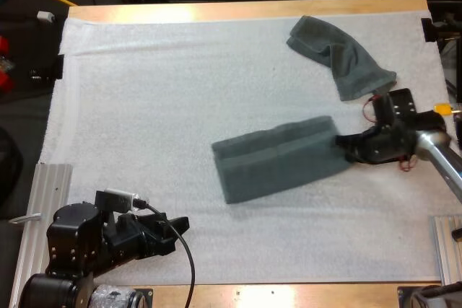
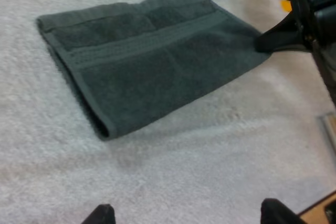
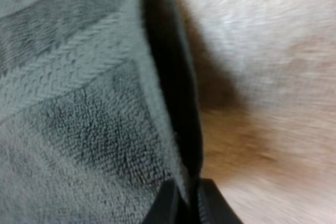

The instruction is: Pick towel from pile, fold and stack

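**Right tool clamped on folded towel's end; left tool wide open at near edge**

- Room: the white mat (image 1: pixel 144 106) covers nearly all of the bench (image 1: pixel 245 11), with wood showing only as strips along the far and near edges. The left half of the mat is bare from far edge to near edge. There is also a bare band between the folded towel (image 1: pixel 278 158) and the near edge.
- Folded towel: mid-bench, a bit toward the right edge, its right end lifted off the mat. It is doubled over and skewed, with its right end closer to the far edge than its left end. A woven band runs along its length.
- Crumpled towel (image 1: pixel 339 55): sits by the far right corner, apart from the folded towel with a strip of mat between them.
- Right tool (image 1: pixel 345 146): comes in from the right edge to the folded towel's right end. In the right wrist view its fingers (image 3: pixel 163 203) are nearly together, pinching the towel's edge from both sides.
- Left tool (image 1: pixel 177 225): sits over bare mat by the near edge, toward the near left corner. Its fingers (image 2: pixel 102 214) are spread wide and touch nothing. It points toward the folded towel and is well apart from it.
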